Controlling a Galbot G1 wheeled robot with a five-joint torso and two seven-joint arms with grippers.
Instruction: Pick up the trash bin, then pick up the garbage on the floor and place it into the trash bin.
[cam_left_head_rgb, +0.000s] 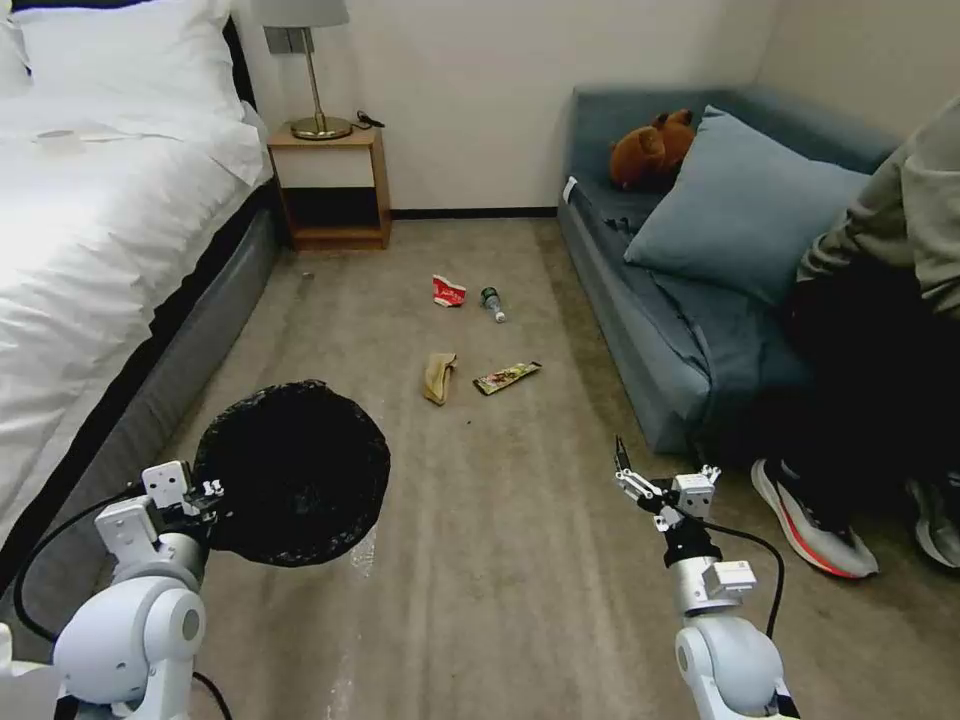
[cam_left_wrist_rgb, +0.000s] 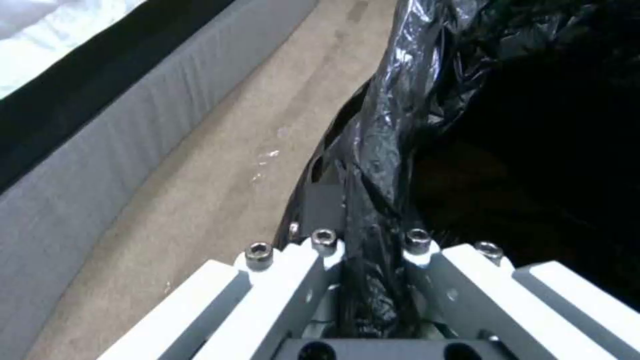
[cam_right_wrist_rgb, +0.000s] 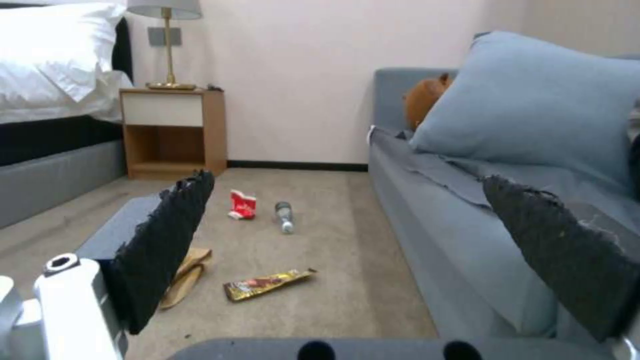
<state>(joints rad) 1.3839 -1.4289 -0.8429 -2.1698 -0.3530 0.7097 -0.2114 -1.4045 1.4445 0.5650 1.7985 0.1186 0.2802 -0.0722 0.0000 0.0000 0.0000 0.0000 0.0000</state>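
Left gripper (cam_left_head_rgb: 205, 492) low on the near left, pressed together on the rim of the trash bin (cam_left_head_rgb: 292, 472), with a fold of crinkly black liner (cam_left_wrist_rgb: 373, 165) pinched between the white fingers (cam_left_wrist_rgb: 293, 285) in the left wrist view. Bin held just off the carpet (cam_left_head_rgb: 500, 560) beside the bed (cam_left_head_rgb: 90, 250), mouth tipped toward the head camera, so mostly black bag and dark interior on show, with a sliver of clear plastic below it. Right gripper (cam_left_head_rgb: 640, 478) low on the near right, close to the sofa (cam_left_head_rgb: 650, 330), spread wide and holding nothing; dark ragged pads (cam_right_wrist_rgb: 167, 245) well apart in the right wrist view. Garbage ahead of the right gripper, well apart from both grippers, scattered on the carpet between bed and sofa. Nearest: a gold-brown snack wrapper (cam_left_head_rgb: 507, 377) lying flat, and a tan crumpled paper bag (cam_left_head_rgb: 439, 377) just beside it toward the bed. Farther off, toward the nightstand (cam_left_head_rgb: 330, 185): a crushed red-and-white paper carton (cam_left_head_rgb: 449, 291) and a small clear bottle (cam_left_head_rgb: 492, 303) with a green label, on its side, just beside each other. Brown plush toy (cam_left_head_rgb: 652, 148) up on the sofa behind a blue pillow (cam_left_head_rgb: 740, 205). Person seated at the sofa's near end, a shoe (cam_left_head_rgb: 810, 520) on the carpet near the right gripper.
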